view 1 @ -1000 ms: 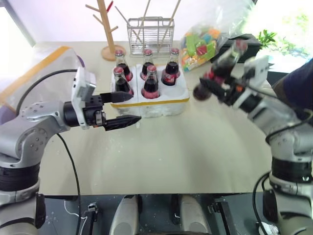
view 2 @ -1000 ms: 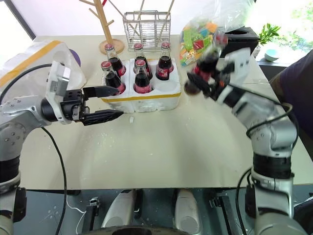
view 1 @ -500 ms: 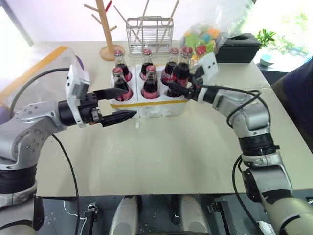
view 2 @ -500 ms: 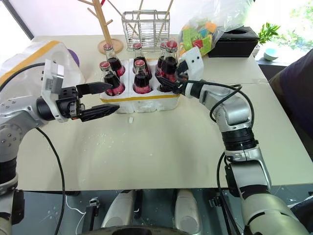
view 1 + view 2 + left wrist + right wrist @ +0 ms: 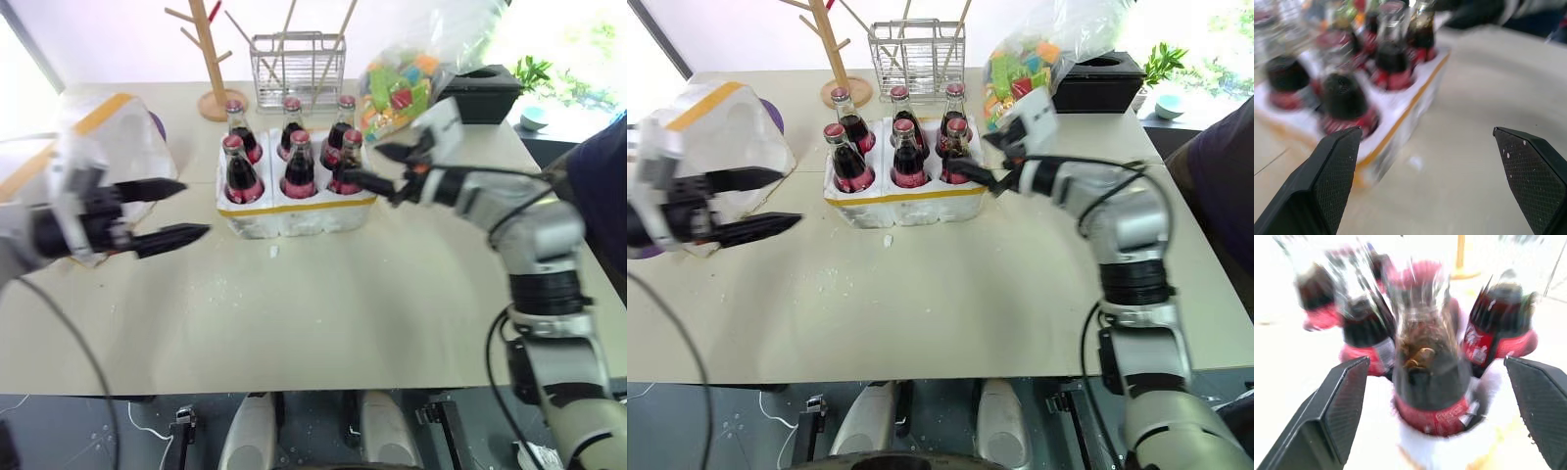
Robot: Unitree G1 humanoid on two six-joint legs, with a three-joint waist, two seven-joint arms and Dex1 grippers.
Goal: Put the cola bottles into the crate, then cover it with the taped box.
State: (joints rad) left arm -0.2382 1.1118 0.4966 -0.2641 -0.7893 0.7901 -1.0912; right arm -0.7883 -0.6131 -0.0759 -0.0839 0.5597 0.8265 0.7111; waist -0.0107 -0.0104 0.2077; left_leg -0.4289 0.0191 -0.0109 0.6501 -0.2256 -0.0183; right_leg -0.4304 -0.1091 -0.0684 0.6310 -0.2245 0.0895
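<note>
bottle (image 5: 1429, 367) stands in crate (image 5: 294, 211) between open right gripper (image 5: 377, 166) fingers.

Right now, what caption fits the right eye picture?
Six cola bottles stand in the crate; the open right gripper hovers beside them.

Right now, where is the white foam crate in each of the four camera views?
Left eye view: crate upper middle, on the table.
Right eye view: crate upper middle, slightly left of centre.
Left wrist view: crate ahead of the open left pincer.
Right wrist view: crate close ahead of the open right pincer.
Shared landmark: the front-right cola bottle.
</note>
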